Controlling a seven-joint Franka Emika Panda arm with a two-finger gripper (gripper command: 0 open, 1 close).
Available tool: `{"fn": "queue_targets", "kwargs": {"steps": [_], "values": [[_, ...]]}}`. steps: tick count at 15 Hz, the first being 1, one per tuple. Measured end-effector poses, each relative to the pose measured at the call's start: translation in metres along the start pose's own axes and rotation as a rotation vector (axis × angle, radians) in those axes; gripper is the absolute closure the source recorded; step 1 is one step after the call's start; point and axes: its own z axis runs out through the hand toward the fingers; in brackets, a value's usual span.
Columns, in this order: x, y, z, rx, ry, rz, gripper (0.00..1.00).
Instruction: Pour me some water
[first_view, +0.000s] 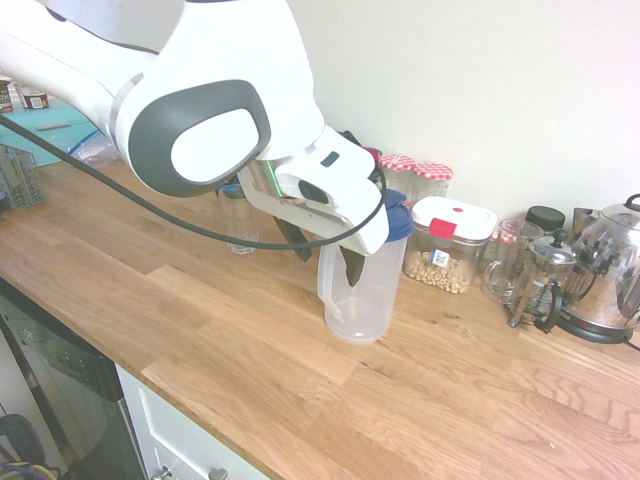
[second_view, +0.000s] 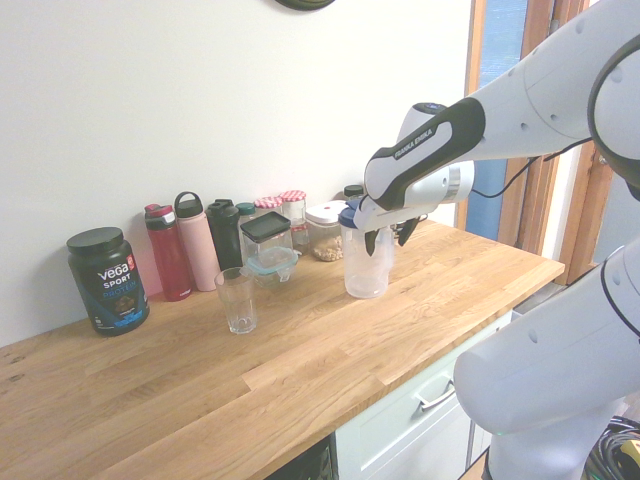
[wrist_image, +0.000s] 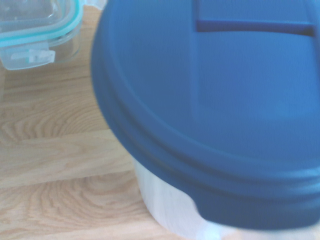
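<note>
On the wooden counter (first_view: 230, 345) we see the blue-lidded pitcher (first_view: 362, 305) upright, the gripper (first_view: 328, 271) at its handle side, fingers apart, seemingly lined up to grasp and pour, and the drinking glass (second_view: 238, 302) standing clear of both

Arm (first_view: 215, 110) enters upper left in first exterior view, right edge in second. Wrist (first_view: 325, 175) angled down toward frame center. Gripper (first_view: 322, 262) near center, pointing down, jaws open, dark fingertips (first_view: 353, 266) apart, slightly tilted.
</note>
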Motion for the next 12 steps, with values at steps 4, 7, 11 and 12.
{"fn": "queue_targets", "kwargs": {"steps": [4, 7, 11, 12], "values": [[-0.0036, -0.0064, 0.003, -0.003, -0.002, -0.022, 1.0], [-0.0048, -0.0079, 0.0073, -0.007, -0.006, -0.027, 1.0], [-0.006, -0.008, 0.0086, -0.007, -0.009, -0.035, 1.0], [-0.006, -0.0079, 0.0087, -0.007, -0.01, -0.038, 1.0]]}}
